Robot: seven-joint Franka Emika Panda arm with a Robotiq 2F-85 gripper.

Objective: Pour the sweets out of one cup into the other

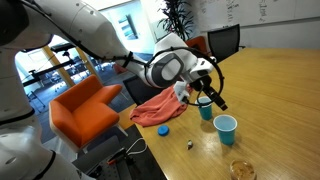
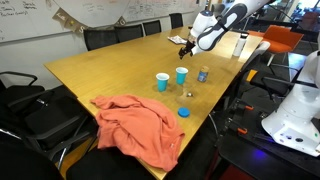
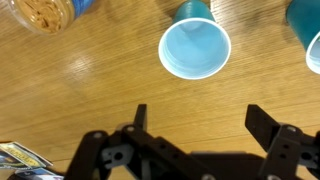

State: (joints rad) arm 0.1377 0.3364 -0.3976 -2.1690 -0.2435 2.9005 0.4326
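Light-blue round cup (image 3: 195, 48): black pincer (image 3: 196, 112) spread wide, gripping and touching nothing; cup stands upright just beyond pincer, apart.

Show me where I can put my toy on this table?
The wide bare wood of the table between the blue cups and the black chairs is free. It is crowded near the edge: cups, jar, blue lid and pink cloth sit close together, and the open pincer hangs over the cups.

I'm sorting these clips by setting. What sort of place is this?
Probably an office meeting room: a long wooden table, black office chairs along it, and a whiteboard with writing on the wall.
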